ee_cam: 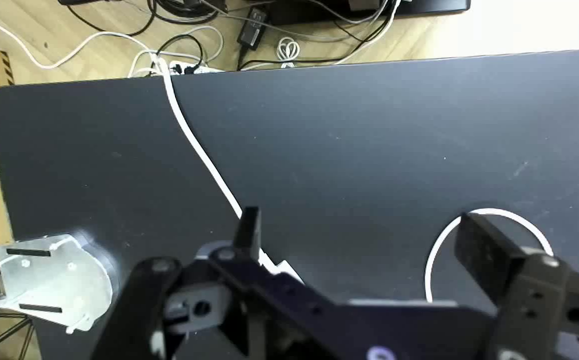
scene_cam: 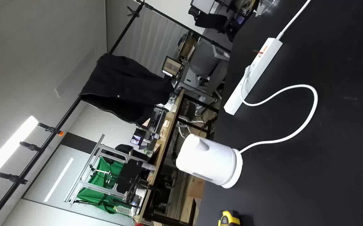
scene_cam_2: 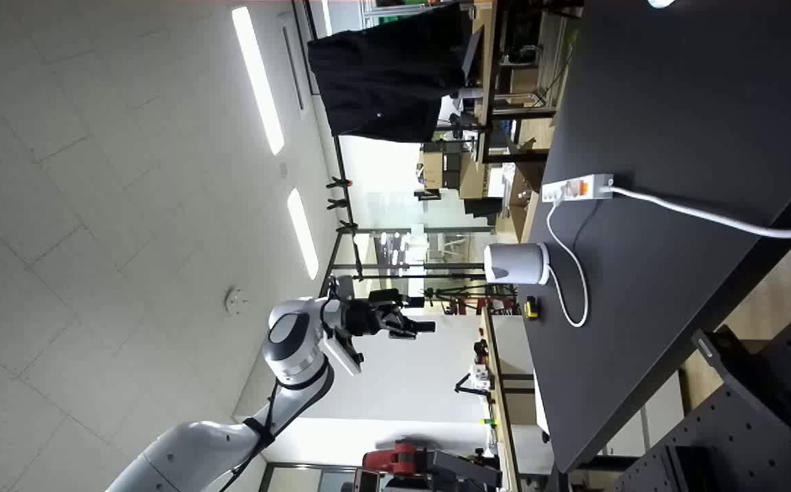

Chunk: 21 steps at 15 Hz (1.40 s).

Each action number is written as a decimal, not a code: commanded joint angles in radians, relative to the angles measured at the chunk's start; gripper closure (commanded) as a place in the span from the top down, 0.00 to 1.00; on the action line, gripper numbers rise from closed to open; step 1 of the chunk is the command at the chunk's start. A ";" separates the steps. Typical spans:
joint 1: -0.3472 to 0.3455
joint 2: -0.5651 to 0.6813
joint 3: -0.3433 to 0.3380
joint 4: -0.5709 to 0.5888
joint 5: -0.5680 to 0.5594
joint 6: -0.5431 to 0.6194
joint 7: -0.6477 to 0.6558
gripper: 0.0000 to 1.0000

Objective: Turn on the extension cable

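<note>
The extension cable, a long narrow white power strip, lies on the black table in both exterior views (scene_cam: pixel 254 75) (scene_cam_2: pixel 566 189). Its orange-red switch (scene_cam: pixel 265 49) sits at the end where its white cord (scene_cam: pixel 294 18) enters; the switch also shows in an exterior view (scene_cam_2: pixel 581 187). I cannot tell whether it is lit. A white plug (scene_cam: pixel 247 71) sits in one of its sockets. In the wrist view only a small end piece of the strip (ee_cam: pixel 287 269) shows; my gripper hides the rest. My gripper (ee_cam: pixel 358 214) is open and empty, held well above the table (scene_cam_2: pixel 424 314).
A white kettle-like jug (scene_cam: pixel 208 160) (scene_cam_2: pixel 515 264) stands near the strip, its white cord (scene_cam: pixel 313 106) curving across the table to the plug. A yellow-black tape measure (scene_cam: pixel 229 218) (scene_cam_2: pixel 531 307) lies beyond it. A clear bracket-like piece (ee_cam: pixel 49 282) is at the table's edge.
</note>
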 commanded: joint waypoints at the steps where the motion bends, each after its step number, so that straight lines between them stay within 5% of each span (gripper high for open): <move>1: 0.021 0.002 -0.019 0.002 -0.007 -0.001 0.006 1.00; 13: 0.020 0.002 -0.019 0.002 -0.007 0.000 0.006 1.00; 21: -0.042 0.199 -0.148 0.080 0.026 0.170 -0.050 1.00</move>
